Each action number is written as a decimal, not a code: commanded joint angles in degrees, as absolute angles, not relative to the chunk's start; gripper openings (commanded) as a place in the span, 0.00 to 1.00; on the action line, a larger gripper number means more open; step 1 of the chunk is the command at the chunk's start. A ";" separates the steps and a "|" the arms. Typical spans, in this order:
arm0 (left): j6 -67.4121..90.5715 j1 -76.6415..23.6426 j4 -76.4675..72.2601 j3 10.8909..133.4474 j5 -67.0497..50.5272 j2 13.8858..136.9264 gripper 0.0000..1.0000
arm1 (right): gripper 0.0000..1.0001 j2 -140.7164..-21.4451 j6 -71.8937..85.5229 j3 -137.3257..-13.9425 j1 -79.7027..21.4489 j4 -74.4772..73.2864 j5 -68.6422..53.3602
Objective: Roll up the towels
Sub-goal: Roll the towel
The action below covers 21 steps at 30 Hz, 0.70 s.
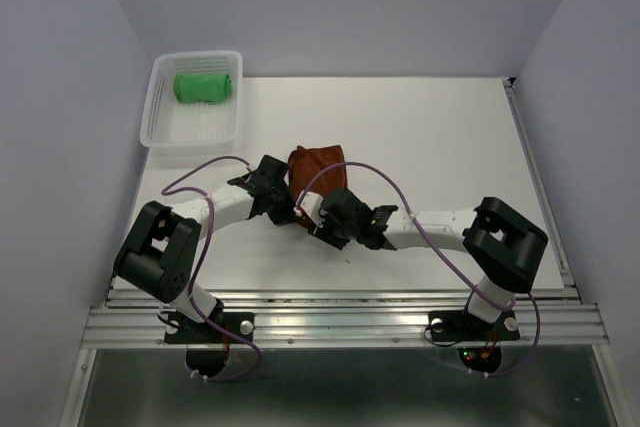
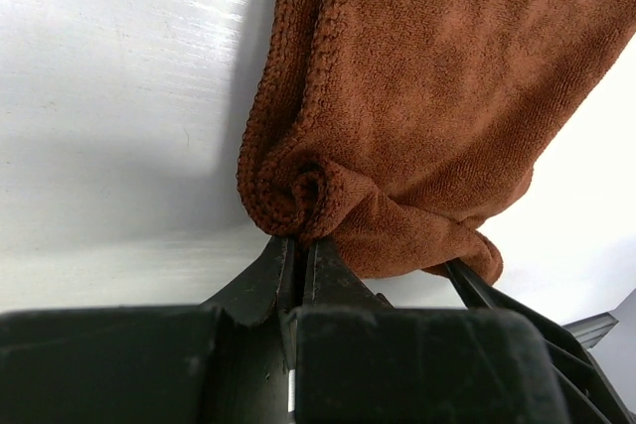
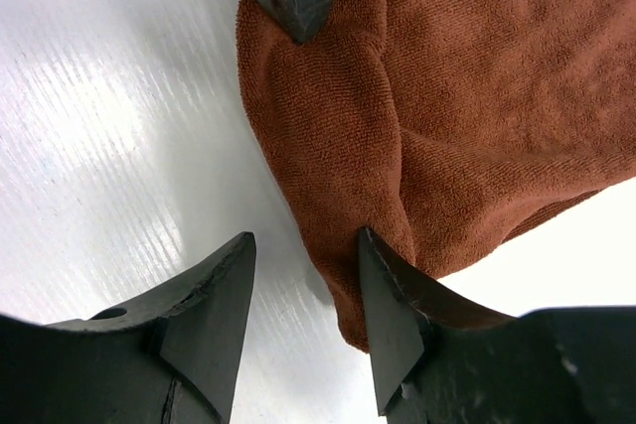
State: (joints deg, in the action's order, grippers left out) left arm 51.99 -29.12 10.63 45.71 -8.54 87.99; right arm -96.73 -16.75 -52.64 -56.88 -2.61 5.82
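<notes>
- The left gripper (image 2: 298,243) has its jaws pressed together at the curled corner of the towel (image 2: 417,96); I cannot tell if cloth is nipped.
- The right gripper (image 3: 304,237) has its jaws spread, one tip on the hem and one on bare bench (image 3: 99,96). It should pinch there.
- Both ends should then turn evenly to keep the mid-frame roll tight.
- A green roll (image 1: 204,86) lies in the basket (image 1: 165,132), upper left.

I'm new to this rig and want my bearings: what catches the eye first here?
A brown towel lies mid-table: the left pincer pinches its curled corner, and the right pincer gapes open at its edge. A green rolled towel sits in the white basket, far left.
</notes>
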 commanded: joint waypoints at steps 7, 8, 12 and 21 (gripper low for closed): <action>50.27 -28.83 13.71 45.09 -7.47 86.40 0.00 | 0.50 -99.66 -17.32 -52.21 -56.87 -1.32 15.81; 50.19 -28.83 13.62 45.09 -7.64 86.22 0.00 | 0.49 -100.19 -17.31 -52.21 -56.87 -1.06 16.26; 50.10 -28.65 13.27 44.47 -8.08 85.69 0.00 | 0.38 -103.35 -17.40 -52.29 -57.39 1.84 17.22; 49.75 -27.95 13.09 43.95 -9.41 84.12 0.00 | 0.01 -102.41 -11.80 -51.50 -57.92 -0.94 13.90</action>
